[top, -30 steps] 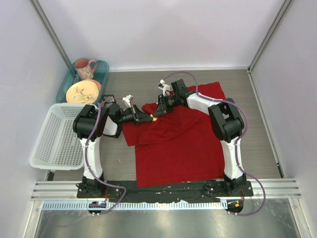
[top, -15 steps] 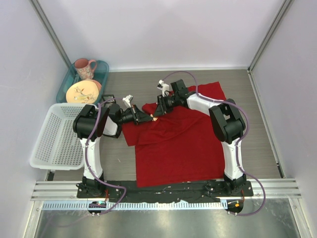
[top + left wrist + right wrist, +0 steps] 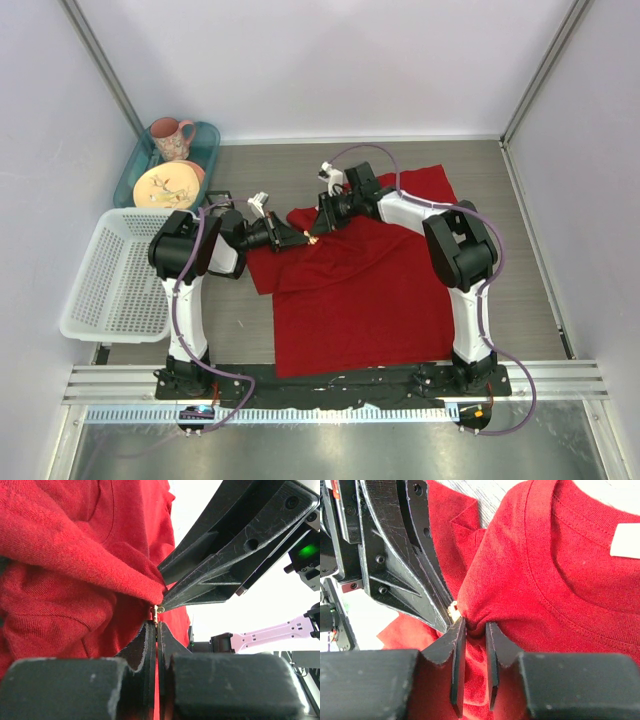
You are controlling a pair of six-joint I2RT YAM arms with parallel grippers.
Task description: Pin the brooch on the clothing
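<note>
The red T-shirt (image 3: 360, 290) lies spread on the table. My right gripper (image 3: 316, 226) is shut on a raised fold of the shirt near the neck; in the right wrist view (image 3: 474, 626) the cloth (image 3: 560, 580) bunches between the jaws, and the white label (image 3: 625, 540) shows at the right. My left gripper (image 3: 304, 240) is shut on the tiny pale brooch (image 3: 313, 240). In the left wrist view the brooch's (image 3: 158, 611) metal end sticks out above the closed jaws (image 3: 157, 624) and touches the pinched fold (image 3: 75, 555). The brooch also shows in the right wrist view (image 3: 453, 611).
A white mesh basket (image 3: 115, 275) stands at the left. Behind it, a teal tray (image 3: 207, 140) holds a plate (image 3: 167, 186) and a pink mug (image 3: 172, 137). White walls enclose the table on three sides.
Almost nothing: both grippers stay tip to tip at the shirt's fold, and the right wrist has shifted very slightly.
</note>
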